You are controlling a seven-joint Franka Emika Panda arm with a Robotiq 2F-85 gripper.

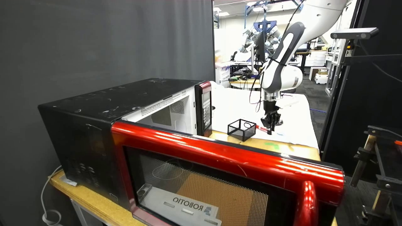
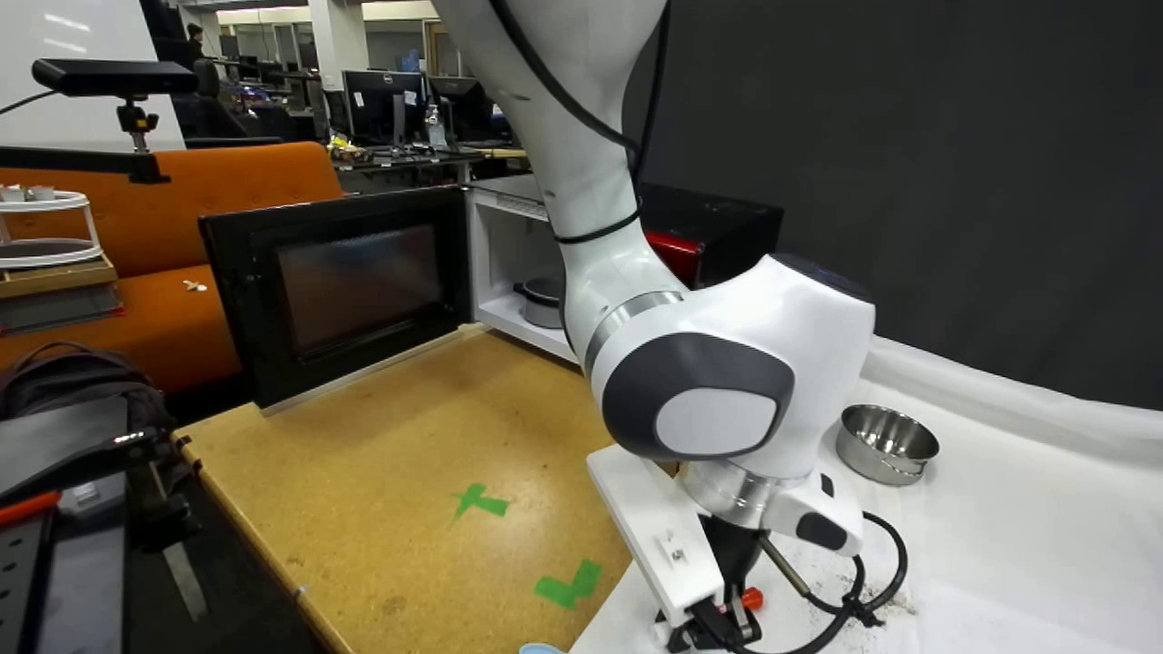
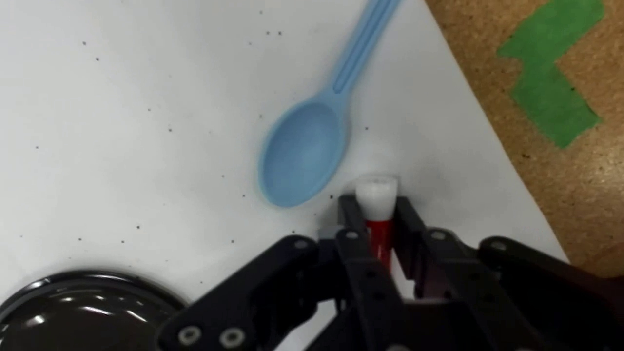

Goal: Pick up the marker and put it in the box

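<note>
The hand (image 3: 376, 212) is gripping the red marker (image 3: 379, 236), grasp seemingly done. Near the hand, the mesh box (image 1: 235, 132) is awaiting placement.

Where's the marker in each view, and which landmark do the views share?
In an exterior view: the marker, right of centre between the mesh box and jaws; green tape below.
In an exterior view: only a red bit of the marker by the jaws, near the bottom; green tape to the left.
Wrist view: the marker, between the jaws, just below and right of centre; green tape upper right.
Shared landmark: the green tape.
</note>
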